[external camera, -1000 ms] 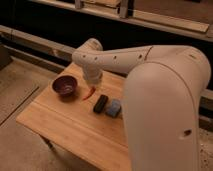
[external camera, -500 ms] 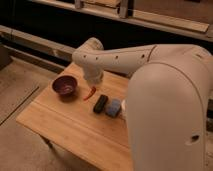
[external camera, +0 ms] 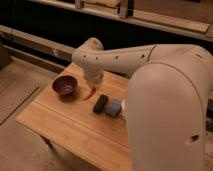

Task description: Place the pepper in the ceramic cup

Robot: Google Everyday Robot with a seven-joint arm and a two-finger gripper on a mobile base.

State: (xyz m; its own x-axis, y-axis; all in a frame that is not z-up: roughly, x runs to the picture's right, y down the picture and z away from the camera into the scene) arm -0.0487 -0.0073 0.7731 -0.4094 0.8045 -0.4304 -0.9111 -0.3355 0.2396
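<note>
The robot's bulky white body [external camera: 170,115] fills the near right of the scene. From it the white arm [external camera: 125,55] reaches leftward and away over the wooden table [external camera: 65,125]. It runs almost level to a rounded joint at the far left of its reach. There it bends sharply, and the last short segment points straight down at the tabletop.

The gripper [external camera: 93,84] sits at the bottom of that downward segment, well above the far middle of the table and just right of the dark reddish bowl [external camera: 65,86]. Its fingers are closed together.

The pepper [external camera: 89,94], a thin red curved sliver, lies tilted directly beneath the gripper. Its upper end meets the gripper's tip and its lower end points near and left, towards the bowl. Whether the closed fingers actually pinch the pepper or it simply rests on the wood cannot be made out. The pepper is outside the bowl, just beside the bowl's right rim.

Right of the pepper and a little nearer lie a black block [external camera: 100,103] and a blue block [external camera: 113,107], side by side
</note>
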